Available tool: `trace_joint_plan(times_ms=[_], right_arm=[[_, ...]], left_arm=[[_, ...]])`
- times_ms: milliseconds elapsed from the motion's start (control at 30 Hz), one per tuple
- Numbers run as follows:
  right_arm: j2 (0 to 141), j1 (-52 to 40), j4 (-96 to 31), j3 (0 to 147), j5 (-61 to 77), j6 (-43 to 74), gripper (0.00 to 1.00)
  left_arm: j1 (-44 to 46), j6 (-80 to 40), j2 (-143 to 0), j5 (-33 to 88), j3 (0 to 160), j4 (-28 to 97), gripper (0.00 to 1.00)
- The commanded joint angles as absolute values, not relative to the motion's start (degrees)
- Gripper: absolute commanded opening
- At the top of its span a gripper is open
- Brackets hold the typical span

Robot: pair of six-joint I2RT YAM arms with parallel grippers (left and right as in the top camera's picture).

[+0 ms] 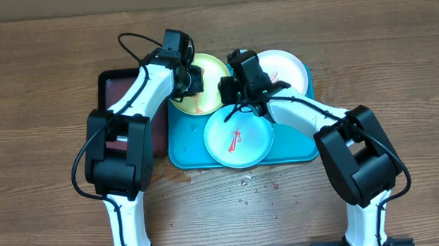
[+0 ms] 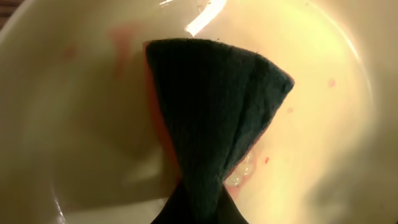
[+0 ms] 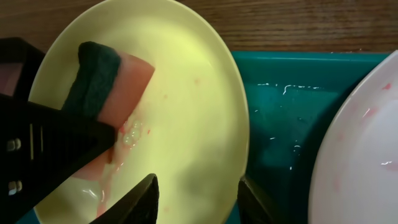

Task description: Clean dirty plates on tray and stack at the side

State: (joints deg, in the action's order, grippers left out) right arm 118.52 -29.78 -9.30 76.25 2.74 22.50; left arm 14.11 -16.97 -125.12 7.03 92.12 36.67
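The yellow-green plate (image 1: 211, 69) lies at the back left of the turquoise tray (image 1: 296, 153), with pale red smears and foam on it. My left gripper (image 1: 190, 84) is shut on a sponge (image 2: 211, 106) with a dark green scouring face and an orange body, pressed onto this plate (image 2: 74, 124). In the right wrist view the sponge (image 3: 106, 81) sits on the plate (image 3: 186, 93). My right gripper (image 3: 196, 199) is open, its fingers astride the plate's near rim. The white plate (image 1: 286, 68) and the mint plate (image 1: 239, 137) carry red smears.
A dark-red, black-rimmed tray (image 1: 120, 87) lies left of the turquoise tray, under my left arm. Water drops and specks lie on the wooden table (image 1: 245, 186) in front of the tray. The tray floor (image 3: 280, 112) is wet.
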Motion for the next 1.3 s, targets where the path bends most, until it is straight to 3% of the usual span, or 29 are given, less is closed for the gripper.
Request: trace_joint_plan(times_ms=[0,200,367,533,733,1267], right_arm=[[119.04,-30.22,-9.67,77.89,0.45,23.09,0.43],[119.35,-30.22,-10.41,77.89,-0.58,24.27,0.45],[120.88,-30.55,-9.91,77.89,-0.34,24.29,0.4],[122.5,-30.83,-8.36,77.89,0.21,25.65,0.28],[122.8,-30.85,-7.79,77.91,0.27,27.11,0.04],[122.8,-30.83,-8.1,78.7,0.84,37.8,0.04]], left_arm=[[14.37,-18.37,-126.13,6.0,89.62,36.4,0.04],[15.14,-19.75,-126.13,6.04,88.53,35.2,0.04],[16.05,-20.49,-126.13,6.02,88.53,35.05,0.04],[16.27,-20.88,-126.13,6.0,88.53,35.27,0.04],[16.34,-21.3,-126.13,6.0,88.53,35.9,0.04],[17.91,-22.0,-126.13,-2.7,87.77,38.04,0.04]])
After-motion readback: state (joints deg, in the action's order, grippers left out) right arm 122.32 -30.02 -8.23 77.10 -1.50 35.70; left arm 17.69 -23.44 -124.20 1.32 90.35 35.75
